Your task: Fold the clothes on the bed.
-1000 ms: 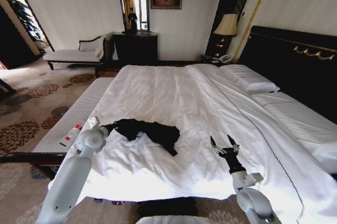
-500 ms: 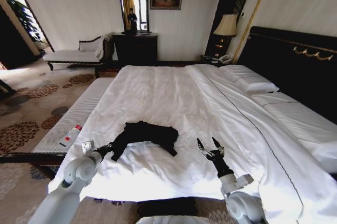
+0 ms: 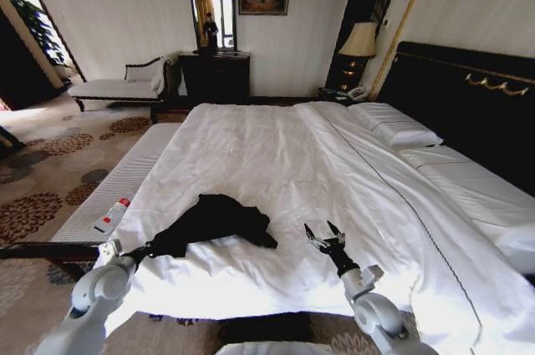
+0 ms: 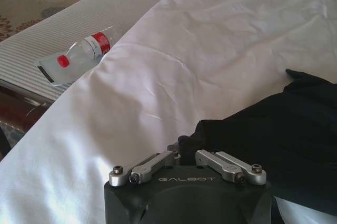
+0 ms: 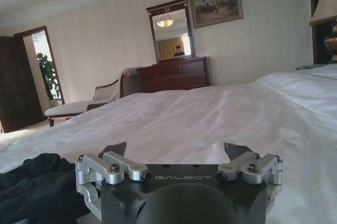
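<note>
- One black T-shirt (image 3: 213, 220), bunched near the foot edge of the bed (image 3: 276, 150).
- Left gripper (image 3: 144, 249) clenched on a shirt corner; right gripper (image 3: 324, 236) spread, empty, just beside it.
- Soft, light, drapes: grip hems or shoulders, probably.
- Left wrist view adds a bottle (image 4: 79, 57) on the striped bench (image 4: 79, 18).

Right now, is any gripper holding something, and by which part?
The left gripper is shut on an edge of the black T-shirt, at its left end on the bed. The right gripper is open, holding nothing.
</note>
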